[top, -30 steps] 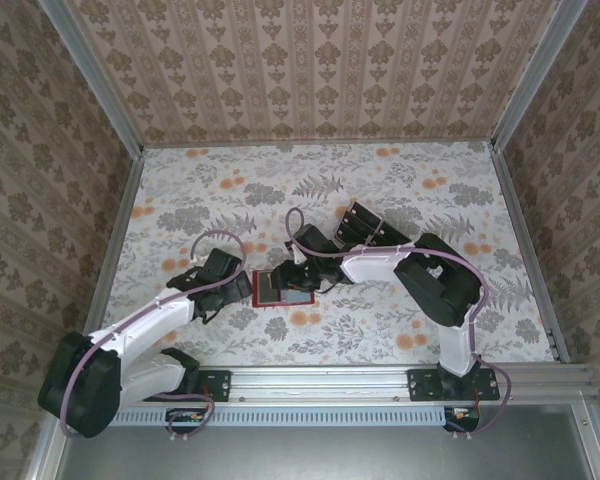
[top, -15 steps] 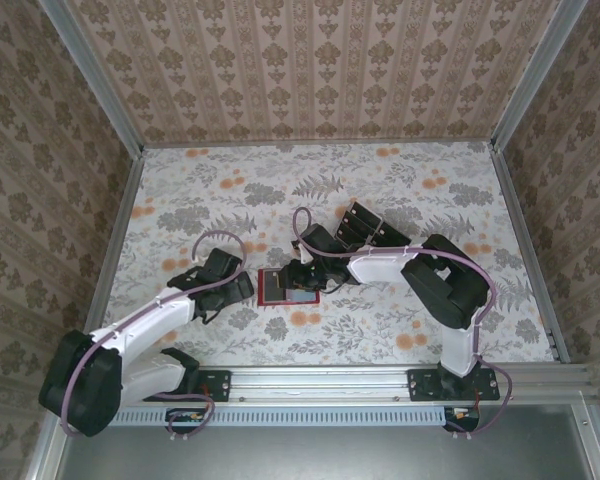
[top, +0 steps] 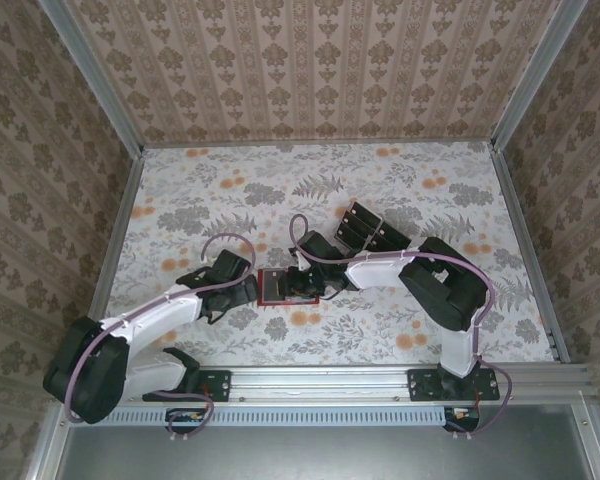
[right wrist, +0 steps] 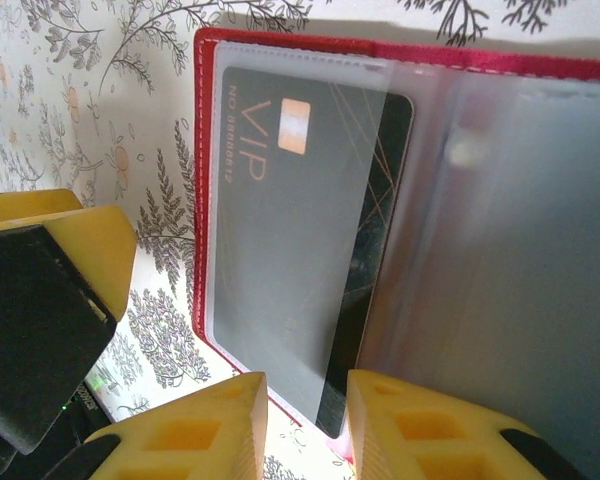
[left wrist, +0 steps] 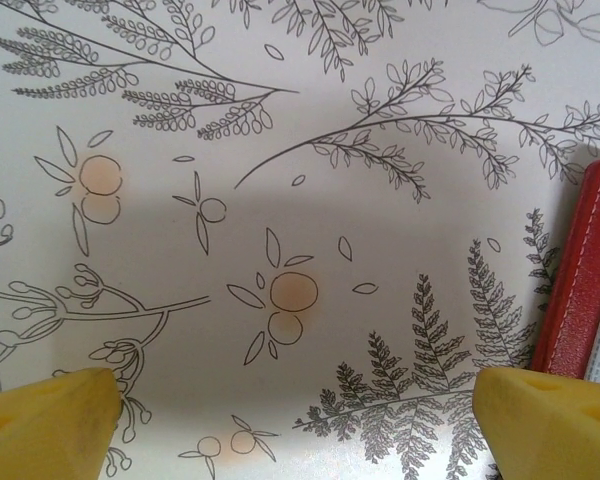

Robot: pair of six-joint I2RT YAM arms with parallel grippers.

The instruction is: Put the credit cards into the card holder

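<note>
1. The card holder [top: 272, 288] (red, white-stitched) lies open on the bench [top: 380, 180] at the centre of the top view. A black VIP credit card [right wrist: 300, 250] sits under its clear sleeve.
2. The right gripper [right wrist: 305, 405] shows a narrow gap over the card's lower end; whether it grips cannot be told.
3. The left gripper [left wrist: 300, 410] is spread wide and empty, with the card holder's edge at the frame's right.

light: even, diffuse, bright | shadow: soft broad patch cast on tablecloth [left wrist: 280, 180], left wrist view | glare: sheen noted on card holder [right wrist: 500, 250] sleeve | focus: close foreground softened
</note>
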